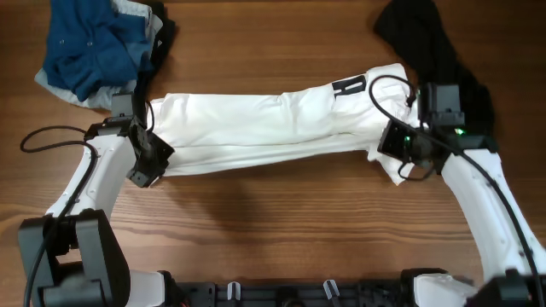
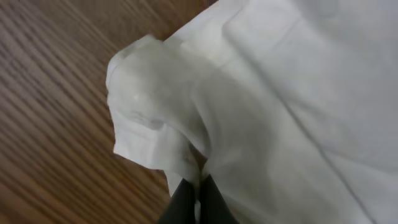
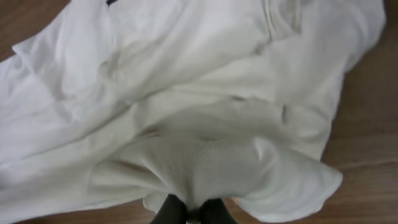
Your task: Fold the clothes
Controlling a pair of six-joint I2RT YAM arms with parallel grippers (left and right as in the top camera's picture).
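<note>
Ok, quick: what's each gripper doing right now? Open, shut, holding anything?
Left gripper: closed, pinching a bunched edge of the white shirt.
Right gripper: closed, pinching a fold of the white shirt at its other end.

The left arm (image 1: 90, 175) reaches up from the near-left base, bends at the elbow and turns its wrist inward. The left gripper (image 1: 152, 159) has its jaws pinched together on one end of the white shirt (image 1: 256, 128). The right arm (image 1: 482, 196) mirrors it from the near-right base. The right gripper (image 1: 394, 143) is clamped tight on the opposite end.
</note>
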